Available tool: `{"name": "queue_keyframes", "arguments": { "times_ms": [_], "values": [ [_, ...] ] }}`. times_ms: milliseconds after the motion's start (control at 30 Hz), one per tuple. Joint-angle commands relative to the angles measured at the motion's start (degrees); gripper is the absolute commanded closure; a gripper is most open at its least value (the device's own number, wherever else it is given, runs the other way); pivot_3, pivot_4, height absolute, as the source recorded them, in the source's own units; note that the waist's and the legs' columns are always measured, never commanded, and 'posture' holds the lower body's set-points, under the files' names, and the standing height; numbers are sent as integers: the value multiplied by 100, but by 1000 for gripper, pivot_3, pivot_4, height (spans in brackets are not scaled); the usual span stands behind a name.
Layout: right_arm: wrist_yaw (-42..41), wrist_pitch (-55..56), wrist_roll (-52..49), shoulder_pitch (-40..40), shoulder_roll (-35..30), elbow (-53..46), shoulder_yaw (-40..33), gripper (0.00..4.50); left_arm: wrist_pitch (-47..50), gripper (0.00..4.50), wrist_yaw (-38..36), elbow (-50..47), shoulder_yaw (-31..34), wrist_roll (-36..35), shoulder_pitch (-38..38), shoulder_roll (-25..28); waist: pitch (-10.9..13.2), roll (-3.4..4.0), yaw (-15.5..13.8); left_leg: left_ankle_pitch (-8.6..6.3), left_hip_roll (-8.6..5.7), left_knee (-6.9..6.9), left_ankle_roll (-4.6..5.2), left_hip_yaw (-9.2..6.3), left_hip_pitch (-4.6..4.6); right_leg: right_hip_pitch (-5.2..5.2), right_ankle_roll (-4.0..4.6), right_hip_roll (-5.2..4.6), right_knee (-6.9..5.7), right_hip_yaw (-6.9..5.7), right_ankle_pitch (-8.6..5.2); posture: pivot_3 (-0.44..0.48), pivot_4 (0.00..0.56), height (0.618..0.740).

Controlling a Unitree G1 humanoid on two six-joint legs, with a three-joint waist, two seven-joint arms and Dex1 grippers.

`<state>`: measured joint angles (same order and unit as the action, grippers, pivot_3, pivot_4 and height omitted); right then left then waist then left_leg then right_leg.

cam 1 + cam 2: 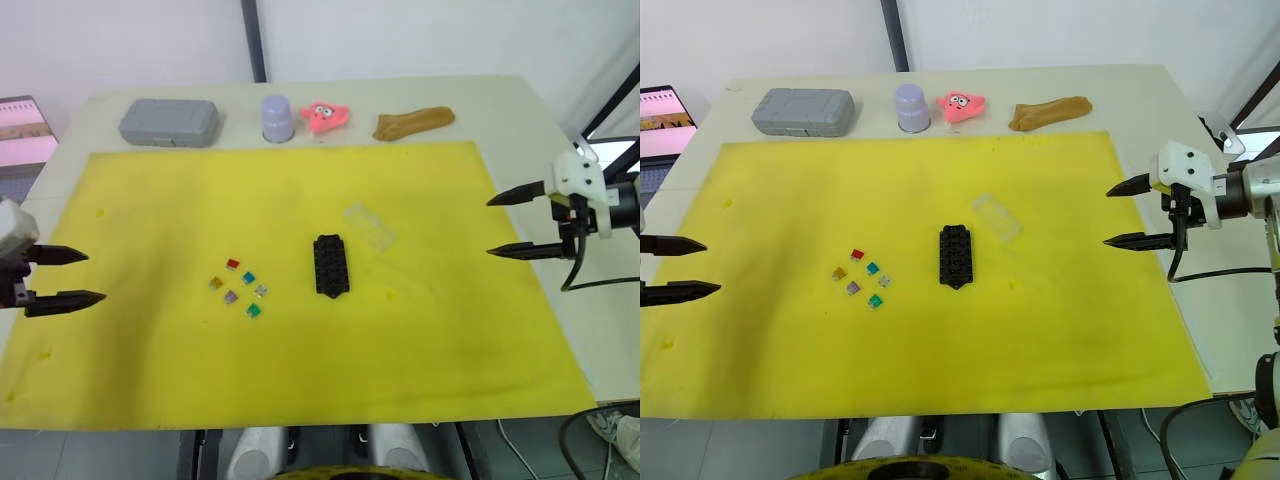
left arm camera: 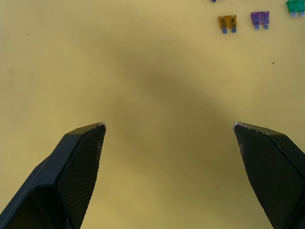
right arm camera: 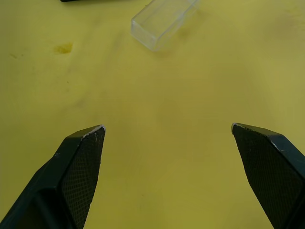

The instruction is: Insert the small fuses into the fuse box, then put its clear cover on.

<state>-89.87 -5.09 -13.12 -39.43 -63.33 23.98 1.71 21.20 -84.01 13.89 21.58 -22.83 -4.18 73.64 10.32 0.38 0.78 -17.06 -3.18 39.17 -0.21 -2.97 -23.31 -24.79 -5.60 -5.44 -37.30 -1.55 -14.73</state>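
Black fuse box (image 1: 331, 265) empty; small fuses (image 1: 240, 286) loose, ahead of my left gripper (image 1: 78, 277), fingers apart. Right gripper (image 1: 510, 224) likewise spread, clear cover (image 3: 163, 21) just ahead. Next, I judge: pinch one fuse.

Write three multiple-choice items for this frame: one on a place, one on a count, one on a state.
1. Where does the clear cover lie relative to the fuse box?
A. On top of it
B. Beside it, toward the robot's right and farther from the robot
C. Inside the grey case

2. How many small fuses lie loose on the yellow mat?
A. Two
B. Six
C. Ten

3. What state are the left gripper and right gripper in?
A. Both open and empty
B. Both shut on fuses
C. Left shut on the cover

Key: 1 B, the cover rests on the mat apart from the box; 2 B, six coloured fuses sit clustered left of the box; 3 A, both pairs of fingers stand spread, nothing between.
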Motion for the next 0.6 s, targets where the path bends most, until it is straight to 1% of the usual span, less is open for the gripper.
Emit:
{"name": "queue_keyframes", "arguments": {
  "times_ms": [33, 400, 600],
  "values": [
    [-9, 52, -75, -32, -4, -20, -191, 23, -22, 0, 88, -56, 223, -68, -54, -56, 0, 0, 3, 0, 0, 0, 0, 0, 0, 0, 0, 0, 0, 0, 0, 0, 150, 731],
    [85, -46, -168, 159, 15, -163, -281, 23, 241, 0, 218, -83, 187, -152, -104, -181, 0, 0, 3, 0, 0, 0, -1, 0, 1, 0, 0, 0, -1, 0, 0, 0, 150, 731],
    [146, -85, -198, 172, 38, -157, -302, 23, 731, 0, 409, -206, 175, -444, -473, -333, 0, -1, -4, 3, 0, 3, -5, 0, 0, 1, 0, 0, -3, 0, 0, 0, 150, 731]
  ]
}}
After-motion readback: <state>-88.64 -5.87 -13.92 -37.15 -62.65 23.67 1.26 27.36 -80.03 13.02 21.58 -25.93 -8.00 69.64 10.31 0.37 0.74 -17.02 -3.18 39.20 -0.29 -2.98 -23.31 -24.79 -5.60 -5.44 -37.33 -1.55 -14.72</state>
